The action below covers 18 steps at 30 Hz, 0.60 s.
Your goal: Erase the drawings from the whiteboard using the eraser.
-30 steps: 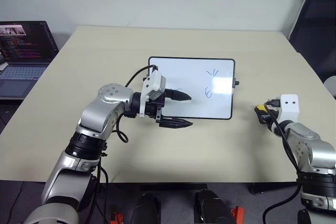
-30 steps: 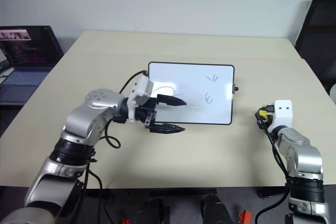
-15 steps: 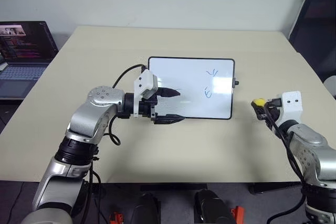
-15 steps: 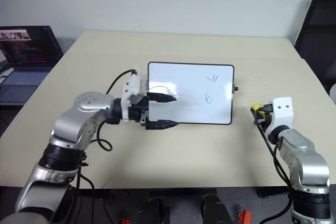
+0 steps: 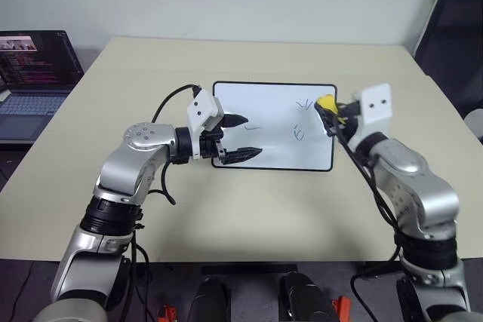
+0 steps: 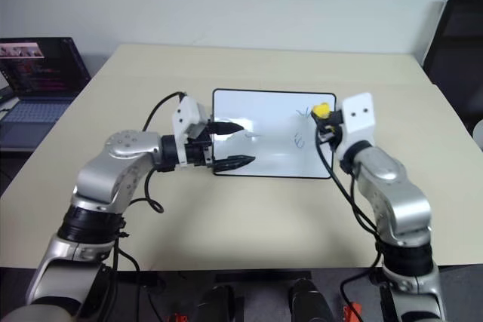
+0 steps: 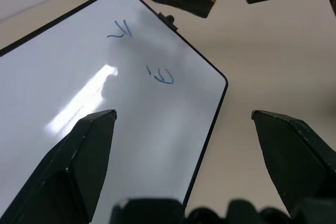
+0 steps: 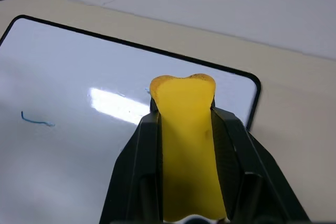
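Yellow foam bulges between black fingers: the eraser [image 8: 185,145] is clamped tight in the right gripper [image 5: 329,111], squeezed into a waist, and it hangs just above the whiteboard's [image 5: 264,111] right edge, not yet touching the glossy surface as far as I can judge. Right beside it on the board sit the V-like scribble [image 5: 305,103] and, just below that, the small loop [image 5: 299,135]; the short wavy dash [image 5: 253,127] lies further toward the board's left side, near the left gripper [image 5: 240,138]. That gripper stands with its jaws wide apart at the board's left edge, one finger over the white, one by the lower frame, gripping nothing. Beyond the board, a dark laptop [image 5: 34,73] sits well off to the left. For a clean wipe, the wrist likely needs to tip so a broad face of the eraser meets the board, pressing lightly and sweeping the nearest marks first, while the left gripper steadies the frame against sliding.
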Each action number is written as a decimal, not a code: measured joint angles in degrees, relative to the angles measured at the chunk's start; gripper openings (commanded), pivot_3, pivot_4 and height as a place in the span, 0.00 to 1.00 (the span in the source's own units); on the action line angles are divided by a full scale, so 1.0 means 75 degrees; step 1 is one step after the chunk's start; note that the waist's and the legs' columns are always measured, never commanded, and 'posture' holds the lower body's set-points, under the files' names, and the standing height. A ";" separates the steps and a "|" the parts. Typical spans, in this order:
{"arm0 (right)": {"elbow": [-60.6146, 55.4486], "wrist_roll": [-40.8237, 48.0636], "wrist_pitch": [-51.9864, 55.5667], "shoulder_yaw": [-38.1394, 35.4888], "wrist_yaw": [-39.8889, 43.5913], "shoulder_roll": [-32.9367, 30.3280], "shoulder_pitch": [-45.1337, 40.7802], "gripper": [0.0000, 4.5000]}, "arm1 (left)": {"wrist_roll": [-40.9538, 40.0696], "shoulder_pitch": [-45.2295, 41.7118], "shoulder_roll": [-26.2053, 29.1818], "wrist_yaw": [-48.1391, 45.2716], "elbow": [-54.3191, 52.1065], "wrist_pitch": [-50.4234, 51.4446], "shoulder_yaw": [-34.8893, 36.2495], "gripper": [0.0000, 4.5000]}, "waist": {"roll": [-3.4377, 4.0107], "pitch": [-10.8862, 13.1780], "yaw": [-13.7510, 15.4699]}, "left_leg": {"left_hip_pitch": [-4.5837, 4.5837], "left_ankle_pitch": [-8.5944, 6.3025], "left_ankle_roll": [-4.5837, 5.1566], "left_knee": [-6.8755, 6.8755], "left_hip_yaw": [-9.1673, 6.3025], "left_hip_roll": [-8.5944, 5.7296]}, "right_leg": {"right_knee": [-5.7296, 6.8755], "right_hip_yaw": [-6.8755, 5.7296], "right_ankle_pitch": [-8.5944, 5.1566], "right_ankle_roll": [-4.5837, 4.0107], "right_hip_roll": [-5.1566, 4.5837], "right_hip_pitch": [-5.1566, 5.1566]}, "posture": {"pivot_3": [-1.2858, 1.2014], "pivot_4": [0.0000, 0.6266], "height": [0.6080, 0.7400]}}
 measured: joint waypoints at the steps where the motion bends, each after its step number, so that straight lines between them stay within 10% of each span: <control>1: 0.0307 -0.0148 -0.0149 0.0129 0.0011 0.0018 -0.0157 0.21 | 0.0000 -0.0037 -0.0007 -0.0002 0.0004 0.0001 0.0003 1.00 | 0.0000 0.0000 0.0002 | -0.0001 0.0000 0.0000 -0.0003 0.0000 0.0000 | 0.0000 -0.0001 0.0000 0.0004 0.0000 -0.0001 | 0.52 0.24 1.00; 18: 0.2509 -0.1633 -0.1381 0.1316 0.0805 0.0151 -0.1203 0.21 | -0.0015 -0.0030 -0.0016 0.0174 -0.0111 0.0203 0.0089 1.00 | 0.0003 0.0002 0.0002 | -0.0001 0.0000 0.0000 -0.0003 -0.0002 0.0002 | 0.0006 -0.0002 0.0017 0.0035 0.0004 -0.0002 | 0.52 0.24 1.00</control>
